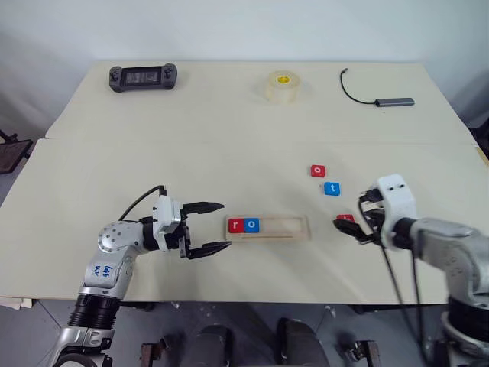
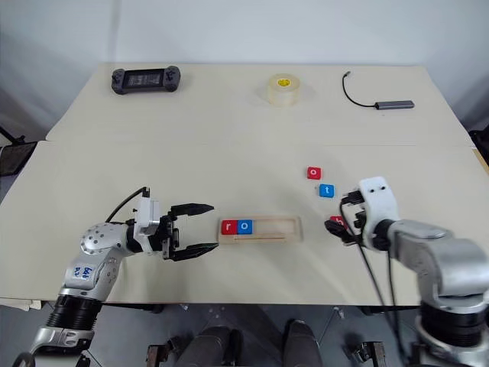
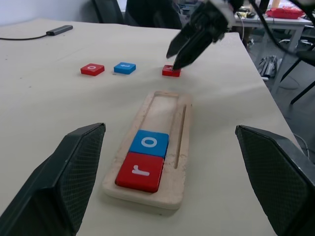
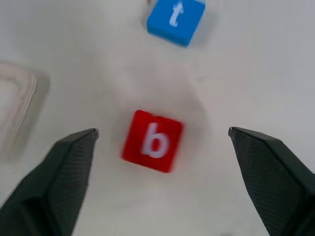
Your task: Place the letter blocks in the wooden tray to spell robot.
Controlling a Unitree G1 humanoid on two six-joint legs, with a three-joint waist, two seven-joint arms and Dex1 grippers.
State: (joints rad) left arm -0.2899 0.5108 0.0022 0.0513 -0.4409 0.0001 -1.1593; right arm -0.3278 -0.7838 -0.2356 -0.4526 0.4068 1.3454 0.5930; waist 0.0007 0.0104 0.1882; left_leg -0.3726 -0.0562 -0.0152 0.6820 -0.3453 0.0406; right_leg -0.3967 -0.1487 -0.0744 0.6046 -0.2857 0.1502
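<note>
Tray (image 1: 267, 228) of pale wood lies flat on the table (image 1: 229, 138), lengthwise just beyond the fingertips of the left gripper (image 1: 216, 227), whose two black fingers stand wide apart and hold nothing. Two letter blocks sit side by side in the tray end nearest this gripper: the red r block (image 1: 234, 225) closest to it, the blue o block (image 1: 250, 225) touching it on the far side. The rest of the groove is bare wood.

The right gripper (image 4: 160, 137) hangs above the table past the tray's other end, fingers spread wide and empty. The red b block (image 4: 153, 141) lies flat on the table between those fingers, apart from both, letter up. The blue t block (image 4: 175, 17) rests on the table just ahead of this gripper, beyond the b block. The red o block (image 1: 318, 171) lies a little farther on, near the t block but not touching it.

Along the table's far edge, well away from both grippers, lie a black handheld controller (image 1: 143, 77), a roll of clear tape (image 1: 282, 85) and a grey adapter with a black cable (image 1: 378, 97).
</note>
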